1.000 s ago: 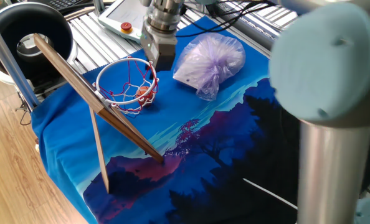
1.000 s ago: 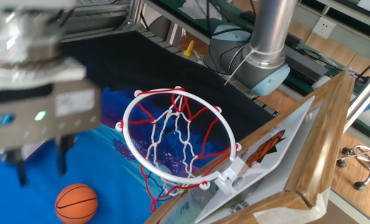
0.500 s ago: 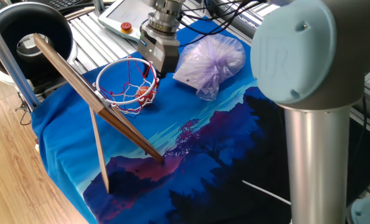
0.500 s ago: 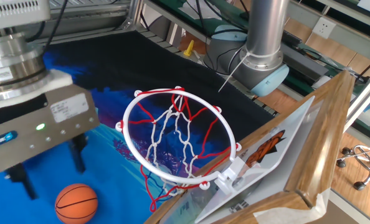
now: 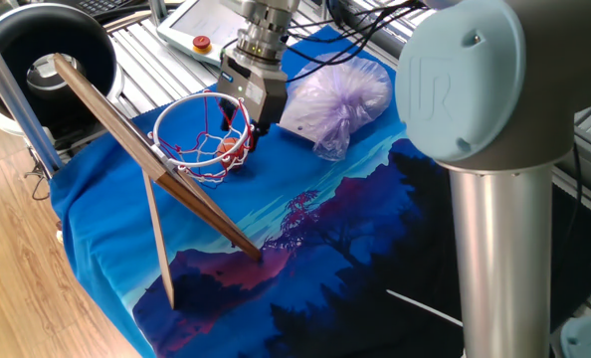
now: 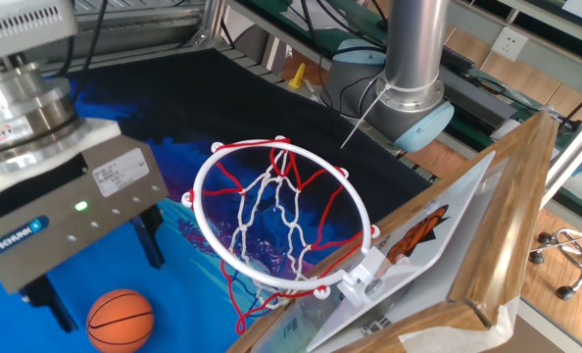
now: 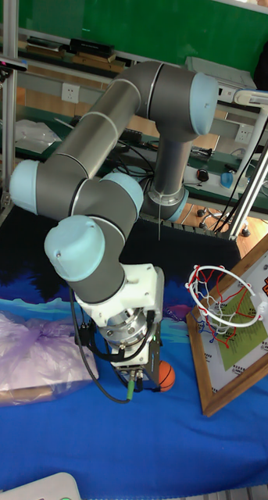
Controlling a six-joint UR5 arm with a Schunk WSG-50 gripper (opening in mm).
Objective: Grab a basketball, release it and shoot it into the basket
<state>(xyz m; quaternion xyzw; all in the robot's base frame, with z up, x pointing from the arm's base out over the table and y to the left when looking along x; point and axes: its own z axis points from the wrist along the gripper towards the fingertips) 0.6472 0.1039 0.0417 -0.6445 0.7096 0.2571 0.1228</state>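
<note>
Orange basketball [image 6: 121,320] on the blue cloth [image 5: 305,189] beside the basket [image 6: 279,218], claw [image 6: 103,279] released, fingers straddling the ball, not gripping.

A table is shown covered by a blue cloth [image 5: 305,214] printed with a dark forest scene, on which a pale purple plastic bag [image 5: 337,99] is laid near the far edge; the same bag [image 7: 32,351] is seen at the left in the tall fixed view. A big black round tub [image 5: 47,55] is placed off the cloth at the upper left of one fixed view, and a white pendant with a red button [image 5: 202,43] is laid on the slatted metal surface behind the cloth. A small yellow object [image 6: 296,75] is visible on the dark area beyond the cloth in the other fixed view, its kind not being discernible.
</note>
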